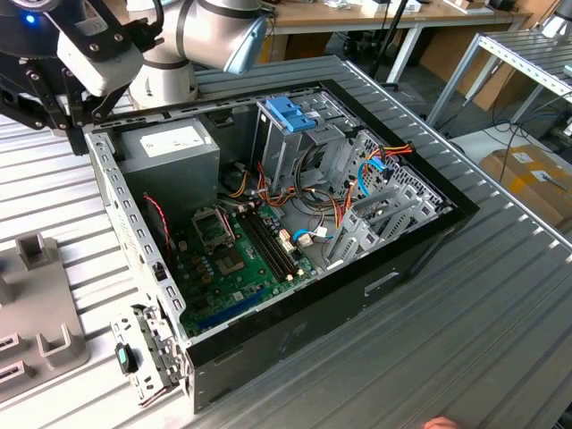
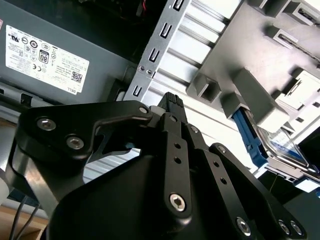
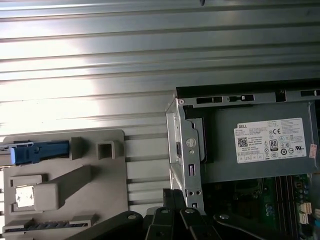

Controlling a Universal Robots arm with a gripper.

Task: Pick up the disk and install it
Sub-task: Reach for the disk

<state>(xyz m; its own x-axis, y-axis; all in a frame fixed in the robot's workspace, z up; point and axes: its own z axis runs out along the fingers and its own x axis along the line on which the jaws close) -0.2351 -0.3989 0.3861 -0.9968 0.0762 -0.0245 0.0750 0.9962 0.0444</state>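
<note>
Evidently the gripper (image 2: 172, 100) is closed on nothing. A clean pickup likely needs it opened and squared over the disk (image 2: 281, 143).

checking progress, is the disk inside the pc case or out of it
Out. The disk sits in the grey holder on the table, beside the open case, not inside it.

Empty tool (image 2: 172, 100) (jaws together), arm (image 1: 214, 31) aloft

Bright glare across the ribbed table (image 3: 75, 100), computer case (image 1: 295, 335) interior perhaps dimmer.
</note>
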